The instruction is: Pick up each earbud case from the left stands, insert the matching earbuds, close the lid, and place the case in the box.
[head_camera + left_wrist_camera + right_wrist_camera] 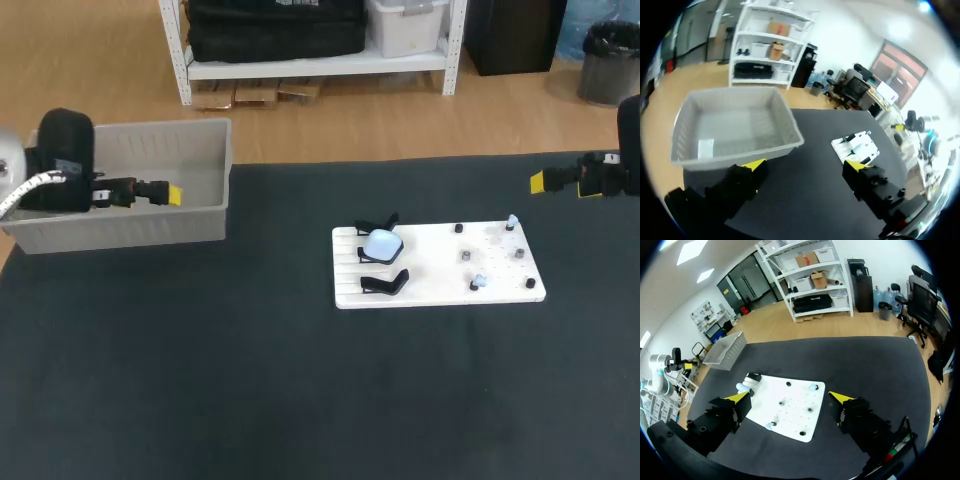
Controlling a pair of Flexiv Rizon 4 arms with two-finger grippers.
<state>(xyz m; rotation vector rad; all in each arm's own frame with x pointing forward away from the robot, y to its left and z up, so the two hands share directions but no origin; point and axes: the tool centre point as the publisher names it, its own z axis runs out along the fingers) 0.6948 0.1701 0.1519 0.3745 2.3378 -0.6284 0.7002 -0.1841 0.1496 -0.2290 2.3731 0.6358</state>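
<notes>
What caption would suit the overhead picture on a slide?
Left arm by the grey box, right arm on the opposite side, a pale earbud case on the white board between them.

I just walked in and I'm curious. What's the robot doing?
Nothing is being held right now. The left gripper is by the grey box, fingers open and empty. The right gripper is at the right edge of the table, also open. One pale earbud case sits in the black stands on the white board, with earbuds on pegs beside it.
</notes>
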